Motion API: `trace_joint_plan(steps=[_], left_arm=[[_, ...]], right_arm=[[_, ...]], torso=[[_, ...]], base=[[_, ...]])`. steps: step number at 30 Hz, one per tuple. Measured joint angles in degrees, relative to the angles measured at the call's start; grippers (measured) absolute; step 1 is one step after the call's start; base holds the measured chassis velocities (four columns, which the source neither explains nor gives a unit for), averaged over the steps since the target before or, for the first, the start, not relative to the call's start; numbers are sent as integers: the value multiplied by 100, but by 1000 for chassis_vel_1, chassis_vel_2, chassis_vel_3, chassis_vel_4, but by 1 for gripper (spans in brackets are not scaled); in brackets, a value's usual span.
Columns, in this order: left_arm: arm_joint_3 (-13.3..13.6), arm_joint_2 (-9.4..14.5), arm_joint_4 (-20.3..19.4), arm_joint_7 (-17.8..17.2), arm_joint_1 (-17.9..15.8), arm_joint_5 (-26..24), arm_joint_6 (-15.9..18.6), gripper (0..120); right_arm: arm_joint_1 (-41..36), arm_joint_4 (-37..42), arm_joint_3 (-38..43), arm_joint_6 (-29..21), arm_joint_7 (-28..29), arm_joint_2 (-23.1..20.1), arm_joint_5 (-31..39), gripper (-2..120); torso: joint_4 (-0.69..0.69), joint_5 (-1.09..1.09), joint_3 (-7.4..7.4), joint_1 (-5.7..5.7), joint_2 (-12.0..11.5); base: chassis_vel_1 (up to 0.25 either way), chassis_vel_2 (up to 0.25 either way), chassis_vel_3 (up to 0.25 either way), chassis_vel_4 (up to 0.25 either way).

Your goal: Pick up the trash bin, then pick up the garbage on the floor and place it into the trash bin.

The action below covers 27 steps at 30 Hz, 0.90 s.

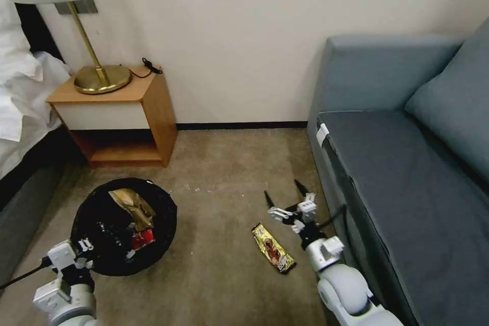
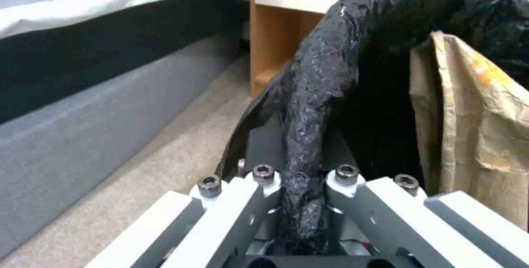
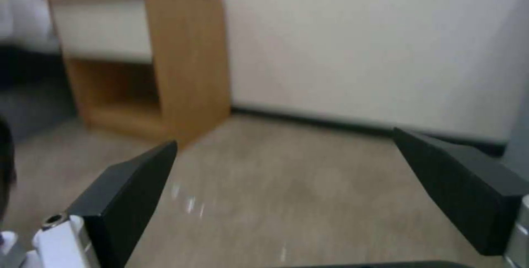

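Head view: the left end effector [image 1: 84, 253], lower left, clamps the trash bin [image 1: 124, 226] by its rim, a brown paper bag [image 1: 133, 207] inside. The right end effector [image 1: 286, 197], spread wide, hovers above the candy wrapper [image 1: 274, 247] on the carpet at lower centre.

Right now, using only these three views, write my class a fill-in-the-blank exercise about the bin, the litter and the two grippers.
1. The left gripper is shut on the black-lined rim of the ____.
2. The right gripper hangs open above the carpet, close to the ____ on its right.
3. The candy wrapper lies on the ____.
4. Inside the trash bin, the brown paper bag sits beside a ____ snack packet.

Missing words: trash bin; sofa; carpet; red
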Motion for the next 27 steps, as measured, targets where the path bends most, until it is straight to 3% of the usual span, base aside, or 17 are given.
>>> trace_joint_plan(steps=[1,2,3,4,5,6,8,10,16,20,27], left_arm=[[-2,0,-16,0,14,3,3,4],[-2,0,-16,0,14,3,3,4],[-12,1,-21,0,22,3,3,4],[-16,1,-22,0,23,4,3,4],[-25,-6,-27,0,22,8,3,4],[-25,-6,-27,0,22,8,3,4],[-27,-35,-61,1,11,28,6,4],[-12,-96,-105,0,-2,80,10,4],[16,-202,-209,-2,42,202,-53,4],[4,-210,-215,11,-22,210,2,4],[20,-227,-209,37,-38,234,59,4]], right_arm=[[280,-126,-307,-550,84,-165,135,100],[280,-126,-307,-550,84,-165,135,100],[551,-218,-574,-1179,129,-311,340,100],[656,-246,-674,-1445,131,-366,465,100],[963,-294,-949,-2290,123,-533,1043,100],[963,-294,-949,-2290,123,-533,1043,100],[1412,-416,-1311,-3589,87,-716,1921,100],[1807,-796,-1678,-4124,-79,-821,2143,100],[2224,-1586,-2112,-4293,-477,-770,1790,100],[2378,-2220,-2256,-4158,-857,-568,1153,100],[2498,-2614,-2337,-3994,-986,-483,883,100]], torso=[[1,0,0,0,0],[1,0,0,0,0],[0,-1,0,0,0],[0,0,0,0,0],[0,-1,0,0,0],[0,-1,0,0,0],[0,-1,0,0,0],[0,-1,1,0,0],[0,0,0,0,0],[-1,0,1,0,0],[-1,-1,0,0,0]], base=[[29,-39,-54,31],[29,-39,-54,31],[0,0,0,0],[0,0,0,0],[0,0,0,0],[0,0,0,0],[0,0,0,0],[0,0,0,0],[0,0,0,0],[0,0,0,0],[0,0,0,0]])
